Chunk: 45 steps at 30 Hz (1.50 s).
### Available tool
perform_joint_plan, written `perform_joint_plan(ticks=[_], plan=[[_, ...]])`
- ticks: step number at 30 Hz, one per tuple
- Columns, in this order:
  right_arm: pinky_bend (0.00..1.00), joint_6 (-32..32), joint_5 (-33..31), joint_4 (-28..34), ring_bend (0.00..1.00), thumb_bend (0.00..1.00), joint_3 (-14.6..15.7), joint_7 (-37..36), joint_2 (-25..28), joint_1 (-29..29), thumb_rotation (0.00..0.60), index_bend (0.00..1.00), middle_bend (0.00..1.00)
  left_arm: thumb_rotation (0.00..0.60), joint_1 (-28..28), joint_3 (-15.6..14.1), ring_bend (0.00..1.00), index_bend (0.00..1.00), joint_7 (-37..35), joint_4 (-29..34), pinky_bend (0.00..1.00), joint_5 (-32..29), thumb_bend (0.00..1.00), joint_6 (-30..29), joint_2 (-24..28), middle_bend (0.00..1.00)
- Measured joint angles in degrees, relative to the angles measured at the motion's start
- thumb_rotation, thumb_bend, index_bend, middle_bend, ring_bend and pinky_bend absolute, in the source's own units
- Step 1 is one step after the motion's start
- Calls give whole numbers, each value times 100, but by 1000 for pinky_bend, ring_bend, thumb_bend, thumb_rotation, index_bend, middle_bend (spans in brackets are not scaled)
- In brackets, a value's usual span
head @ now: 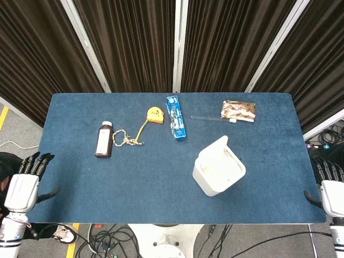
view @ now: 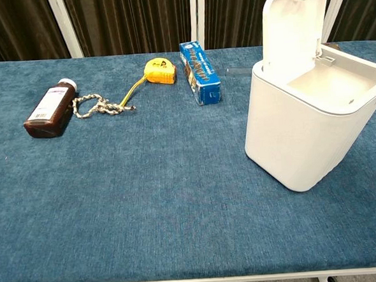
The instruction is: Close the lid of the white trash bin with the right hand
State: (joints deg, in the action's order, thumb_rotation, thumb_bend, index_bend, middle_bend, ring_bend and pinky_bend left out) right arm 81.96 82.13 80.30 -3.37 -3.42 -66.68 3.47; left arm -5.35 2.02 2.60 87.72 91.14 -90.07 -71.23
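Observation:
The white trash bin [head: 219, 173] [view: 308, 127] stands on the right half of the blue table, near the front. Its lid [view: 294, 23] is up, hinged at the far-left side, and the bin's inside shows nothing in it. My right hand [head: 329, 185] hangs beyond the table's right front corner, well away from the bin, fingers apart and holding nothing. Past the left front corner, my left hand [head: 27, 180] is likewise spread with nothing in it. Neither hand appears in the chest view.
A brown bottle [head: 104, 140] lies at the left with a knotted cord [head: 127, 140] beside it. A yellow tape measure [head: 153, 115], a blue box [head: 176, 118] and a foil snack packet [head: 238, 111] lie along the back. Dark curtains hang behind.

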Motion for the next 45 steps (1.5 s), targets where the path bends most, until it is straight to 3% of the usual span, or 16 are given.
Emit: perform_joint_plan(ticks=[9, 12, 14, 18, 21, 26, 32, 39, 45], plan=[[0, 37, 61, 51, 0, 137, -8, -42, 34, -4, 600, 0, 0, 600, -15, -8, 60, 141, 7, 39, 137, -5, 0, 43, 24, 134], [0, 84, 143, 103, 0, 182, -14, -37, 62, 9, 600, 0, 0, 600, -36, 11, 60, 141, 1, 57, 137, 6, 0, 46, 38, 134], [0, 91, 230, 160, 0, 279, -4, -23, 104, 35, 600, 0, 0, 600, -43, 2, 60, 141, 5, 56, 137, 9, 0, 69, 37, 134], [0, 62, 506, 339, 0, 797, 64, -55, 268, 116, 600, 0, 0, 600, -41, -41, 61, 141, 30, 11, 137, -4, 0, 127, 11, 133], [0, 47, 797, 548, 0, 971, 97, -128, 457, 236, 600, 0, 0, 600, -35, -39, 61, 141, 1, -10, 137, -38, 0, 139, -7, 134], [0, -22, 1187, 1028, 0, 970, 51, -112, 755, 553, 600, 0, 0, 600, -59, -46, 61, 141, -34, -52, 137, -25, 0, 180, -9, 134], [0, -409, 1454, 1968, 0, 960, -215, 325, 1279, 1140, 600, 0, 0, 600, -63, -65, 61, 141, -16, -34, 137, -23, 0, 200, -15, 134], [0, -1702, 1294, 2985, 0, 971, -579, 374, 1837, 2091, 600, 0, 0, 600, -55, -76, 60, 141, -40, -57, 137, -60, 0, 227, -25, 134], [0, -2614, 819, 3375, 0, 966, -798, 605, 1933, 2812, 600, 0, 0, 600, -48, -90, 60, 141, -101, -118, 137, -82, 0, 250, -35, 134]])
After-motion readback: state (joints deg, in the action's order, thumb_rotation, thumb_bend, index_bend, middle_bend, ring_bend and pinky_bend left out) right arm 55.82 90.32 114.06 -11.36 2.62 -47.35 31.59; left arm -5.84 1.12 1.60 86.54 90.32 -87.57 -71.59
